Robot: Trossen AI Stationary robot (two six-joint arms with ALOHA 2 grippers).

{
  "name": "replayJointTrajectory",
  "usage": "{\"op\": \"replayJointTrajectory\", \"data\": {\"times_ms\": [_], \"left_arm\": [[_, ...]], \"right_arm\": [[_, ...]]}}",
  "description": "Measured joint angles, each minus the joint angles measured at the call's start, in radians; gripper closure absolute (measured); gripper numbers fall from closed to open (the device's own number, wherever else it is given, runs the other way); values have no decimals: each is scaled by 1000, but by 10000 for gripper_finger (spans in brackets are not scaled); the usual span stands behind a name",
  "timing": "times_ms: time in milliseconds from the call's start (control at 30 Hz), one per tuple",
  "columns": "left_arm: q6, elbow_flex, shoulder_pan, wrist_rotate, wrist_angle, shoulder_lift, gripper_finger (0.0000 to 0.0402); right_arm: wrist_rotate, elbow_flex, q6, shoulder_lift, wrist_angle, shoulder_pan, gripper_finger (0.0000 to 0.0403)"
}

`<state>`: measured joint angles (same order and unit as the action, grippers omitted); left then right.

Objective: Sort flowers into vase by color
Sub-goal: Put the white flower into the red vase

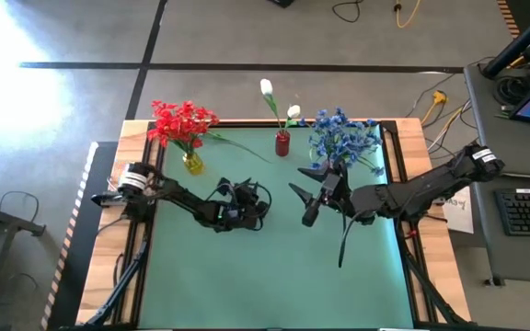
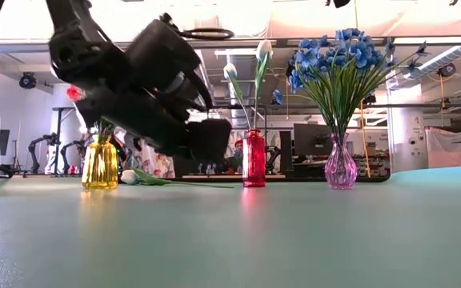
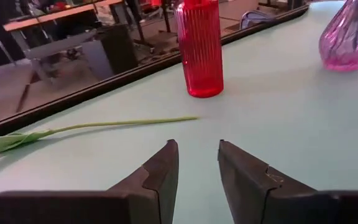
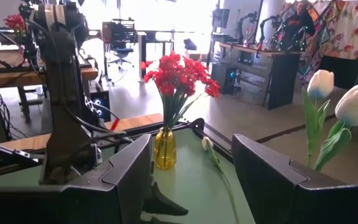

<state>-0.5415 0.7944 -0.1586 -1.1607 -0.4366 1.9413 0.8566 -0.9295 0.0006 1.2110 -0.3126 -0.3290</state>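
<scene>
Flower: white flower (image 3: 73,127) lies loose on counter (image 1: 274,267), between yellow vase (image 1: 192,164) and red vase (image 1: 282,143).
Left tool (image 3: 196,168): spread, empty, just short of the stem.
Right tool (image 4: 191,168): spread, empty, waiting.
Next: left pinches stem, drops into red vase.

A bunch of red clustered artificial flowers (image 1: 182,122) on thin green stems stands upright in a small yellow glass vase (image 1: 192,164) near the back left of the green desk. 2 white tulip-like buds (image 1: 267,88) on long green stems rise from a slim red ribbed vase (image 1: 282,143) at the back centre, leaning slightly apart. A full spray of small blue blossoms (image 1: 343,138) fans out of a rounded pink-purple glass vase (image 2: 340,166) at the back right. 1 more white-budded flower (image 1: 239,146) lies flat on the desk between the yellow and red vases, its stem end pointing toward the red vase.
</scene>
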Motion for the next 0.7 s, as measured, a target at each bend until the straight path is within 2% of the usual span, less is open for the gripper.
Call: {"op": "replayJointTrajectory", "data": {"times_ms": [333, 700], "left_arm": [[80, 108, 77, -12, 6, 139, 301], [50, 142, 144, -54, 0, 164, 301]], "right_arm": [[0, 0, -2, 0, 3, 0, 188], [6, 0, -15, 0, 16, 0, 188]]}}
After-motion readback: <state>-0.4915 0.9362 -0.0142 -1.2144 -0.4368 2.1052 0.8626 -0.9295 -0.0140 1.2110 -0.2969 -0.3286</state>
